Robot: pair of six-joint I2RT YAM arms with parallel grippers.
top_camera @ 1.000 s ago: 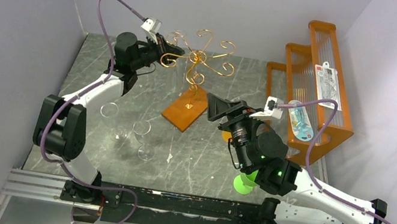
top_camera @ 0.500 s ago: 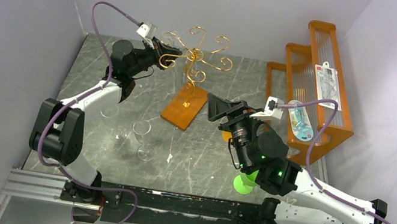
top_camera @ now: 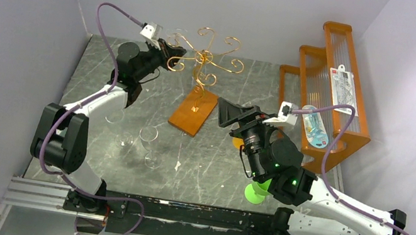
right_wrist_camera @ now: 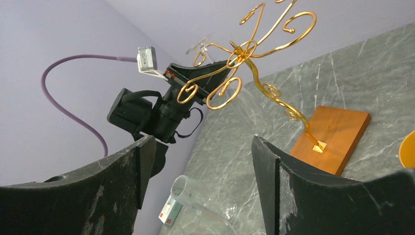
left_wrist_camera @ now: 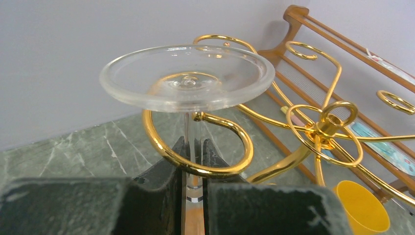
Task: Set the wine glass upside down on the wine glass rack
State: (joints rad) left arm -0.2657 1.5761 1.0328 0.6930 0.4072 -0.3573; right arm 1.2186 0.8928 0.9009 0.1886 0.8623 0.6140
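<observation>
The wine glass (left_wrist_camera: 186,78) is upside down, its round foot on top, and my left gripper (left_wrist_camera: 193,161) is shut on its thin stem. The stem stands inside a curled scroll arm (left_wrist_camera: 195,169) of the wine glass rack (top_camera: 202,59), with the foot just above that loop. Its bowl is hidden below the fingers. The rack's gold post rises from an orange-brown wooden base (top_camera: 193,112). My left gripper (top_camera: 168,56) sits at the rack's left side. Right of the base, my right gripper (top_camera: 233,114) hangs open and holds nothing.
Other clear glasses (top_camera: 148,134) stand and lie on the marble table left of centre. An orange stepped wooden shelf (top_camera: 333,81) holding packets fills the back right. A yellow cup (left_wrist_camera: 361,205) sits near the shelf, and a green object (top_camera: 254,193) lies under the right arm.
My left gripper has shifted a little left and back with the glass, and the rack's top and base moved slightly left with it. The right arm has stayed still.
</observation>
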